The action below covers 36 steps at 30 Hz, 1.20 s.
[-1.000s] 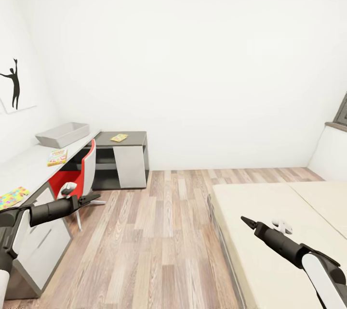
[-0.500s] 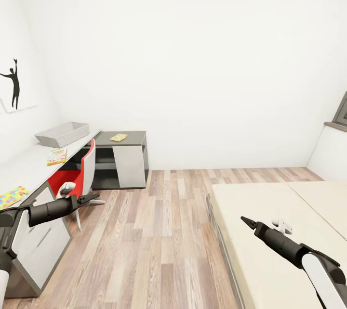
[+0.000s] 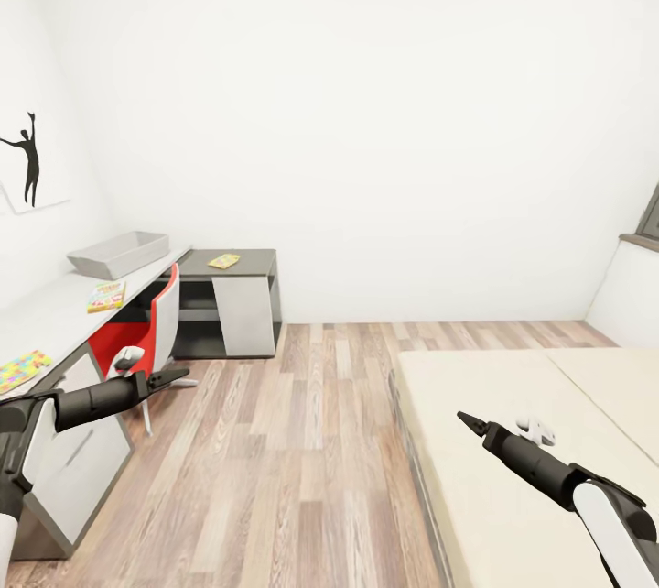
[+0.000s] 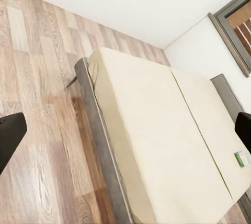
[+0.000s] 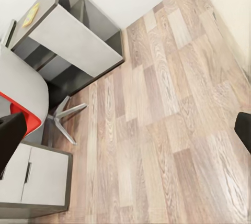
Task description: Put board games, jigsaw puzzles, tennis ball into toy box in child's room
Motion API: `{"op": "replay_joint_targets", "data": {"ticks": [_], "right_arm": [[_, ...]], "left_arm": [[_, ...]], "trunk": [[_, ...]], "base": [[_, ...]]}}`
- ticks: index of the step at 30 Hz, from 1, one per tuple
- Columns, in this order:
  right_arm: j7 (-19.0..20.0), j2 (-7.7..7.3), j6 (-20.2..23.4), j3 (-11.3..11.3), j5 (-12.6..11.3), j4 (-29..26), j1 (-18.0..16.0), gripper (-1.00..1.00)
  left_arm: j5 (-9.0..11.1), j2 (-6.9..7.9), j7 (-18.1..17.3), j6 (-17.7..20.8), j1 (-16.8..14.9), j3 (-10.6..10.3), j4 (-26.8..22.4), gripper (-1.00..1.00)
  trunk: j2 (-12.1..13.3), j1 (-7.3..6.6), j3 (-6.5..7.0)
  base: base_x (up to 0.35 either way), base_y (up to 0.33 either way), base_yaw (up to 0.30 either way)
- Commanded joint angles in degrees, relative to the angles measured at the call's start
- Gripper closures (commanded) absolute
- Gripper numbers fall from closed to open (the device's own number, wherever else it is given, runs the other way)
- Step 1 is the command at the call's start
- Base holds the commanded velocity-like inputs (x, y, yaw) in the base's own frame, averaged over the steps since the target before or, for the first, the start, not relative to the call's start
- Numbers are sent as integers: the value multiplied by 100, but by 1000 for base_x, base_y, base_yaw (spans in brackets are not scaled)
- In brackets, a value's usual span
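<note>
Lettering on table (image 3: 55, 318) items unreadable; toy box (image 3: 119, 255) at far end. View drifted slightly. My left gripper (image 3: 174, 376) and right gripper (image 3: 469, 423) both empty, spread.

Matt plastic, pale fabric and grained wood made up the child's room.

The floor (image 3: 311, 441) looked like wood planks in mixed brown and grey tones, with visible grain and a faint sheen. The bed (image 3: 513, 441) had a smooth beige mattress, cloth-like and matt, edged by a dark grey frame. The table (image 3: 55, 318) had a pale grey-white top, smooth and matt, with white drawer fronts; its lower dark grey part (image 3: 252, 260) looked equally matt. The toy box (image 3: 119, 255) looked like light grey matt plastic. The chair (image 3: 151, 332) showed a glossy red seat inside a white shell. The walls (image 3: 366, 112) were plain flat white.
</note>
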Motion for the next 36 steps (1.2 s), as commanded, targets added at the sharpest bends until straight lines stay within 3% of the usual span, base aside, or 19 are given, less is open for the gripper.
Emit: {"op": "replay_joint_targets", "data": {"ticks": [1,29,36], "right_arm": [[24,1,32,-10,3,-1,-4,-100],[26,1,36,-10,3,-1,-4,-100],[26,1,37,-10,3,-1,-4,-100]], "left_arm": [[18,-4,-2,48,-6,3,0,-100],[19,-10,-6,47,-6,3,0,-100],[18,-11,-3,42,-6,3,0,-100]], "trunk": [[-13,4,-13],[-13,4,-13],[-13,4,-13]], "base": [[0,-241,75],[-29,-26,5],[0,-196,0]]}}
